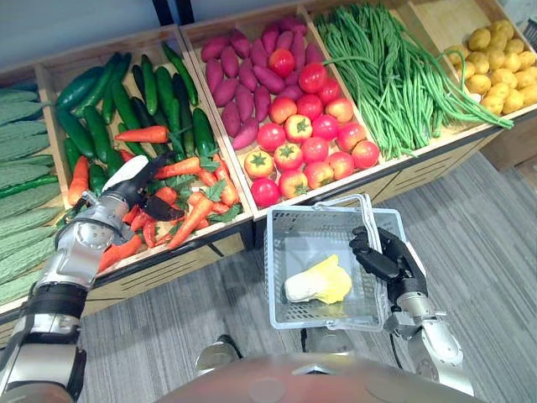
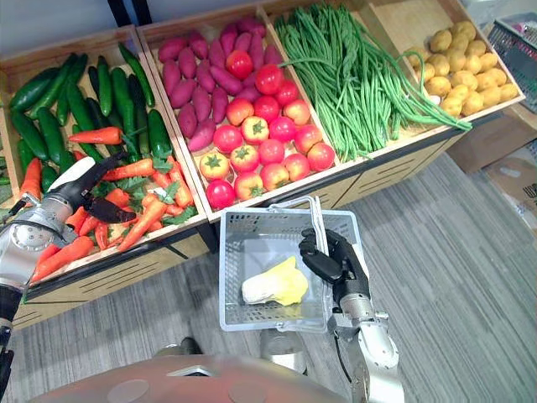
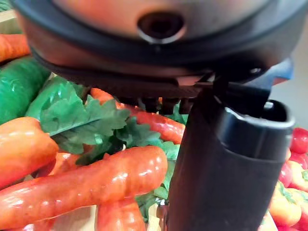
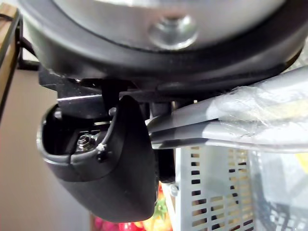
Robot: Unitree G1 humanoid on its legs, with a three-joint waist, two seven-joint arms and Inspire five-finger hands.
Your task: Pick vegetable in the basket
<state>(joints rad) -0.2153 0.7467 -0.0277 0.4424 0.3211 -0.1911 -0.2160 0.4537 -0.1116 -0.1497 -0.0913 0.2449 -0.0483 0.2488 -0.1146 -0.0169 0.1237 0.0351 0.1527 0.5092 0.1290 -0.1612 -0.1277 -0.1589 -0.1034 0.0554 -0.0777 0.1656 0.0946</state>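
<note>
Produce fills a wooden display stand (image 1: 210,243) split into bins. From the robot's left to its right these hold bitter gourds (image 1: 21,143), cucumbers (image 1: 101,117) above a pile of carrots (image 1: 193,214), purple sweet potatoes (image 1: 235,80) above tomatoes (image 1: 306,134), long green beans (image 1: 386,67), and potatoes (image 1: 495,63). Grey floor (image 1: 487,243) lies in front of the stand.

A grey slotted basket (image 1: 285,227) hangs just in front of the tomato bin, clear of the stand's front edge. One pale yellow and white cabbage (image 1: 319,281) lies on its bottom.

The right hand (image 1: 382,256) is at the basket's right rim, with its dark fingers curled tightly round the handle (image 4: 211,126).

The left hand (image 1: 134,189) reaches into the carrot bin, its white-covered thumb raised towards the cucumbers. Its dark fingers (image 1: 161,208) lie down among the carrots and their green leaves, touching them. Leaves and carrots crowd round the fingertips, so you cannot tell whether they have closed on a carrot.
</note>
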